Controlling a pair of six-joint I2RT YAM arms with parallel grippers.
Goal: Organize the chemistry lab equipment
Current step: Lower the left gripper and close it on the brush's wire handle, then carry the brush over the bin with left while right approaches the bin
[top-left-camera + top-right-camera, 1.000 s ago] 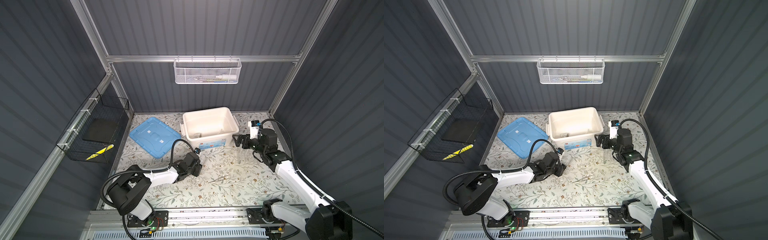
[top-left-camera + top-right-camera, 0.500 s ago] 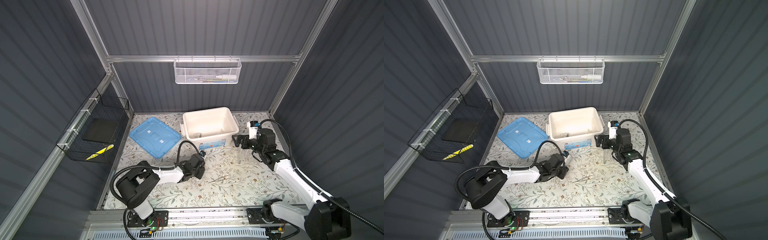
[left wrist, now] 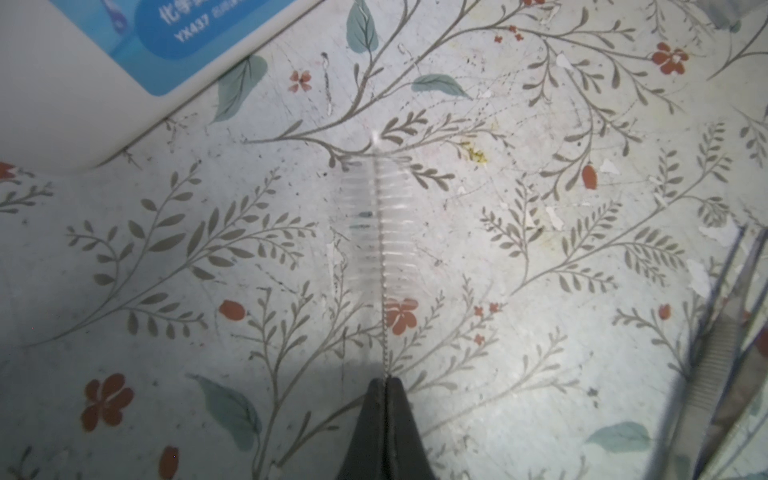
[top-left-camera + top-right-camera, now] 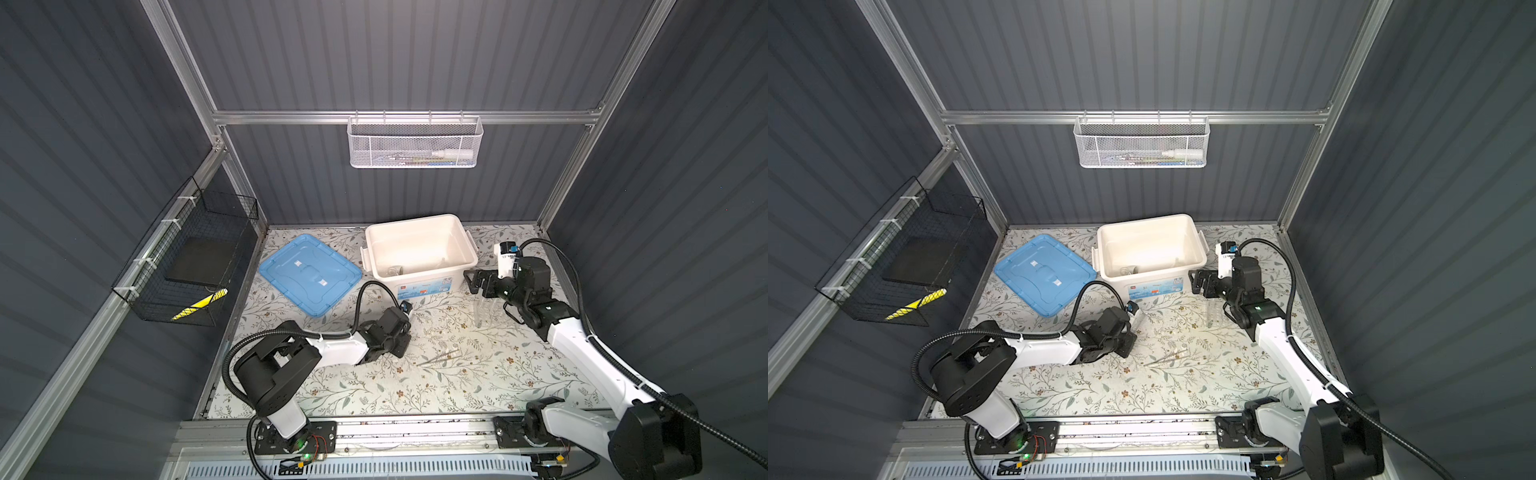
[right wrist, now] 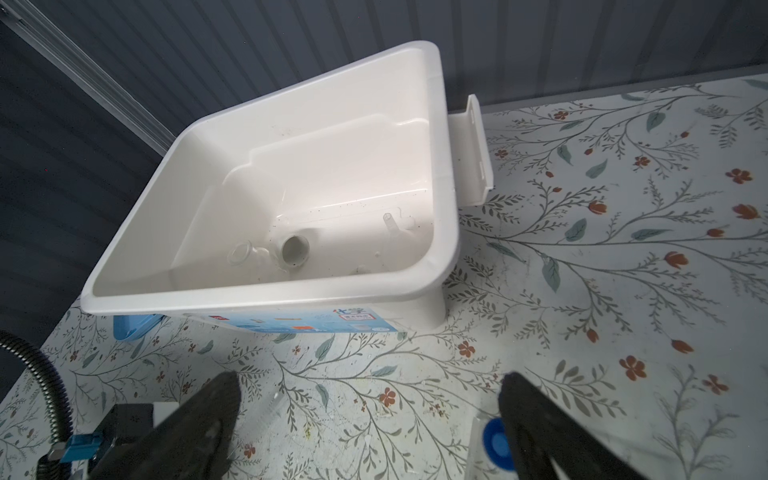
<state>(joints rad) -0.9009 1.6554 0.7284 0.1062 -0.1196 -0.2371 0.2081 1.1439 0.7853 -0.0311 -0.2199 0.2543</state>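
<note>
My left gripper [image 3: 384, 382] is shut on the thin twisted-wire stem of a small clear-bristled brush [image 3: 380, 224] that stretches away from the tips over the floral mat. In both top views this gripper [image 4: 400, 350] sits low in front of the box. Thin metal tweezers [image 4: 440, 356] [image 3: 715, 353] lie on the mat just to its right. My right gripper [image 5: 370, 386] stands open, empty, above the mat by the box's right corner [image 4: 478, 282]. The clear tube rack [image 4: 484, 309] with a blue cap [image 5: 494, 442] is below it. A small glass dish [image 5: 241, 253] and a small cup [image 5: 295, 249] lie inside the box.
The cream box [image 4: 465, 266] stands open at the back middle, its blue lid [image 4: 309, 274] flat on the mat to its left. A black wire basket [image 4: 195, 266] hangs on the left wall and a white mesh basket [image 4: 415, 143] on the back wall.
The left arm has shifted right along the mat and its jaws have closed on the brush's wire stem. The right arm has barely moved and stays open.
</note>
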